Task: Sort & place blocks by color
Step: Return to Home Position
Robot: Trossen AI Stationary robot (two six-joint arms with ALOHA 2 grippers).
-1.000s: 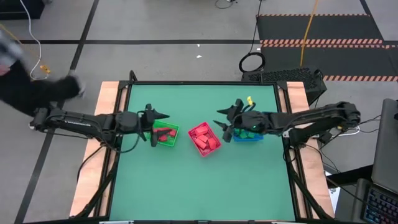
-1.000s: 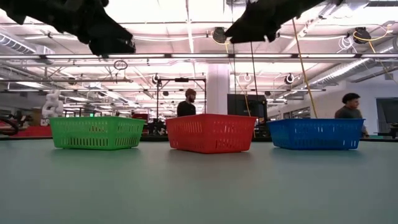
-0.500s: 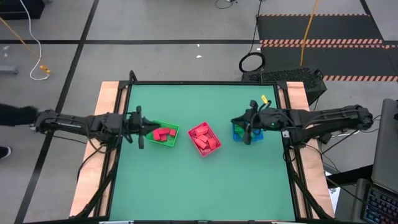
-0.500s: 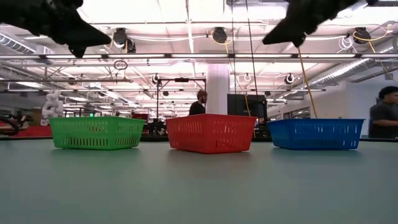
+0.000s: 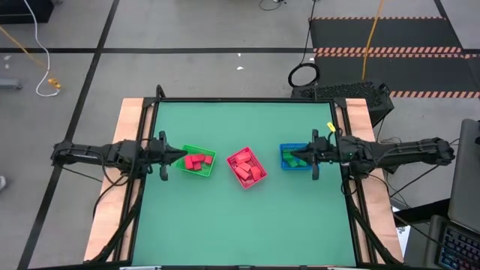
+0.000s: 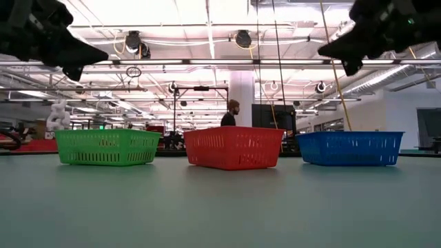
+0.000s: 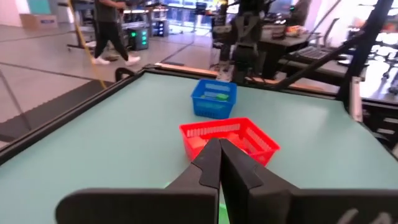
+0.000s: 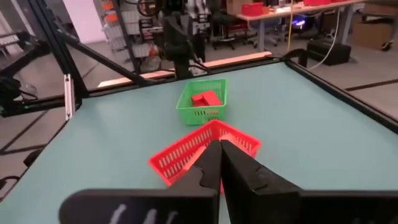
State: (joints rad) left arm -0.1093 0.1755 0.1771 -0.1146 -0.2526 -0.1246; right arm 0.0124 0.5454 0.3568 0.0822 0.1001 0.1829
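Note:
Three mesh baskets stand in a row on the green table. The green basket (image 5: 198, 161) holds red blocks (image 8: 204, 98). Red and pink blocks (image 5: 247, 169) lie in the red basket (image 5: 247, 166). Green blocks (image 7: 217, 96) lie in the blue basket (image 5: 296, 157). My left gripper (image 7: 219, 165) is shut and empty, high above the green basket's left edge (image 6: 72, 69). My right gripper (image 8: 219, 163) is shut and empty, high over the blue basket (image 6: 341, 63).
The near half of the table (image 5: 247, 225) is bare green mat. Wooden rails run along the table's left and right sides (image 5: 127, 120). A person (image 6: 233, 114) stands in the room behind the table, and another (image 7: 112, 31) walks past it.
Both grippers have shut with nothing in them. My left gripper has drawn back from over the green basket toward the table's left edge. My right gripper has drawn back from beside the red basket toward the right edge, over the blue basket. The baskets have stayed put.

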